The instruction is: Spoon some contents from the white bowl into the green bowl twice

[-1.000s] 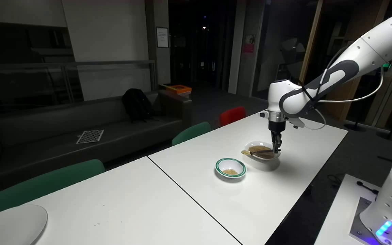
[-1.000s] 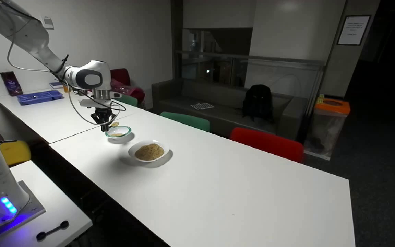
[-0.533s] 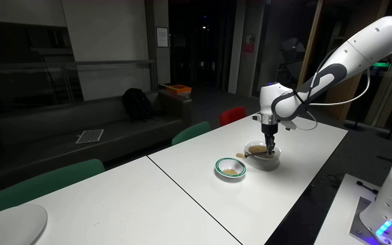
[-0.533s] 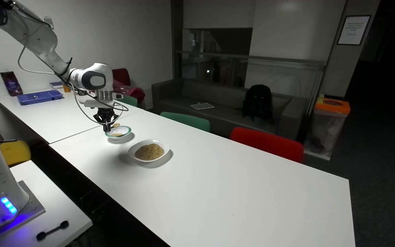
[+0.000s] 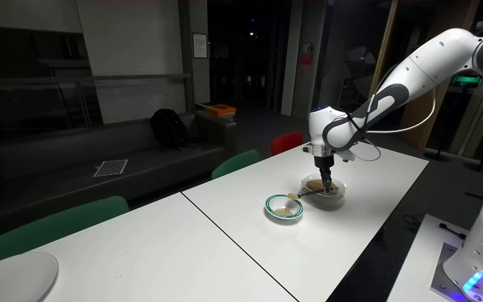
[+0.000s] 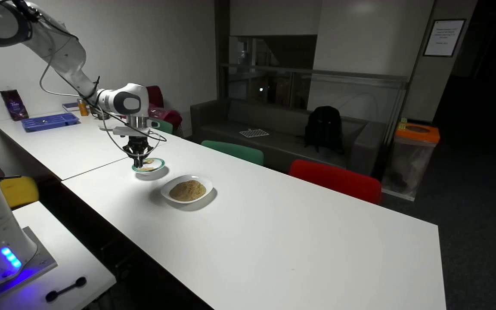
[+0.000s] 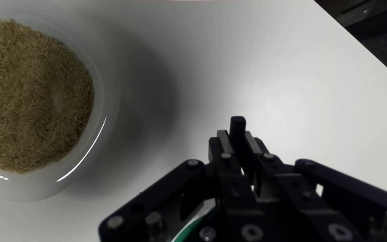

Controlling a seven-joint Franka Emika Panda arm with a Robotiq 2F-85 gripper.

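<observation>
White tabletop (image 5: 208, 251) spreads across the lower frame; right of centre, the gripper (image 5: 327, 189) clamps the dark spoon (image 5: 310, 193) by its handle, jaws tight, probably so its heaped tip reaches over the green-rimmed bowl (image 5: 281, 203) for scoop 2. Brown rice (image 7: 29, 101) sits in the white bowl (image 7: 109, 87), wrist view's left.

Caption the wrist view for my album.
Black jointed gripper holds a dark spoon handle near a round white bowl of tan-brown grains.

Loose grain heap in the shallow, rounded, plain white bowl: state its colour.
Tan-brown; the loose grain heap shows best in the wrist view.
</observation>
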